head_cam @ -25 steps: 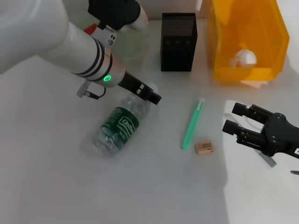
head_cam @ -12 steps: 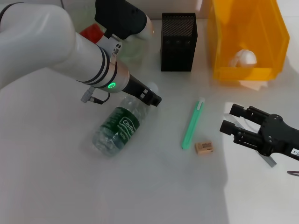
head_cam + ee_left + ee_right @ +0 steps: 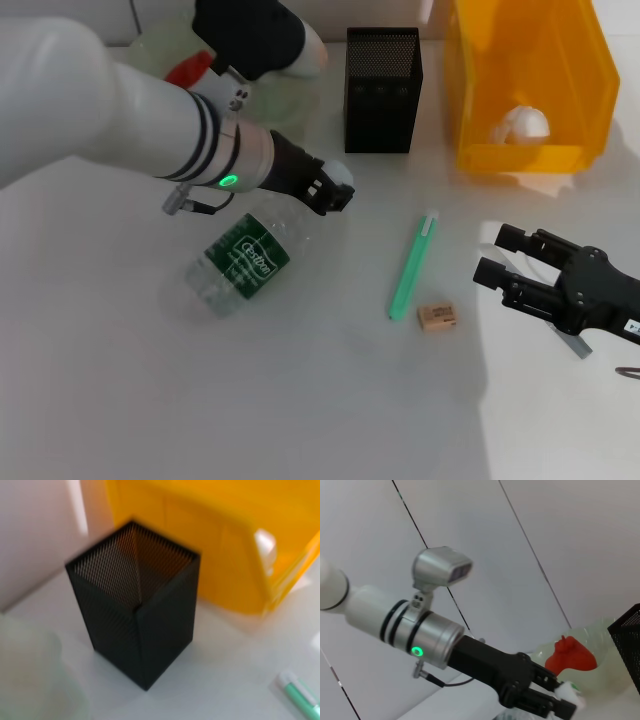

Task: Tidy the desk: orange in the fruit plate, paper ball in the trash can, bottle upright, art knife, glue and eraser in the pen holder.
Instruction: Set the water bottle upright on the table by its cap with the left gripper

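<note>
Bottle (image 3: 245, 260) lying tilted, left pincer (image 3: 335, 190) pinching its cap, right pincer (image 3: 503, 263) spread.

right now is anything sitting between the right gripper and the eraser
Nothing visible does. In the head view the right gripper is open, hovering off to the robot's right of the eraser, with only bare desk between them. The green art knife lies on the eraser's far side, out of the path.

Bottle (image 3: 243, 262): clear, dark green label, white cap. Trash can (image 3: 560, 80) yellow-orange; pen holder (image 3: 382, 90) black mesh. Eraser (image 3: 437, 318) tan.
</note>
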{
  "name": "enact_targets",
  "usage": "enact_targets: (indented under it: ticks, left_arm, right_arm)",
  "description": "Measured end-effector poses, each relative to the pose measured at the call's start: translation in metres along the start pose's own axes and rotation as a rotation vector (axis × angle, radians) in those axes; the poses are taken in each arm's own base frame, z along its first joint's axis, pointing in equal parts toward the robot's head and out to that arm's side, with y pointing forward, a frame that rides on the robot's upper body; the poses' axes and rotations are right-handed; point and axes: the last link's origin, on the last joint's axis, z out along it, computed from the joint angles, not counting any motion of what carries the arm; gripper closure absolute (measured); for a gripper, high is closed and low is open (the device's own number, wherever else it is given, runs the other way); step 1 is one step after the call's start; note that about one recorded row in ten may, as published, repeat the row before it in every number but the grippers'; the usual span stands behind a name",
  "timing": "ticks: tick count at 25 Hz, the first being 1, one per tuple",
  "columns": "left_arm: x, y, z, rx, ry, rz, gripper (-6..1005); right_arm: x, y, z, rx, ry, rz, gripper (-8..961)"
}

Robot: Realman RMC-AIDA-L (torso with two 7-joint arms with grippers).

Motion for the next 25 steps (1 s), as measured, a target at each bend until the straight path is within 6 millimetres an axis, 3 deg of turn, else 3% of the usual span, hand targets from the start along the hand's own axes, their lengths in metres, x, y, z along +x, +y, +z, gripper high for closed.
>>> enact_targets:
  ticks: [2,8,12,25]
  left_arm:
    - [-0.001,0.002,-0.021,0.015,0.083,0.036,567]
    - [-0.013,-0.005,-0.052,0.040,0.219,-0.025,567]
    - [-0.025,-0.015,-0.070,-0.034,0.363,-0.107,567]
    - [-0.072,-0.039,-0.076,-0.311,0.709,-0.211,568]
  right_arm:
    - [0.000,0.000,0.000,0.001,-0.002,0.001,200]
    - [-0.001,0.000,0.003,-0.006,-0.004,0.001,201]
    - [-0.002,-0.001,0.007,-0.007,-0.002,-0.001,201]
    - [-0.004,-0.002,0.012,-0.011,-0.001,0.003,203]
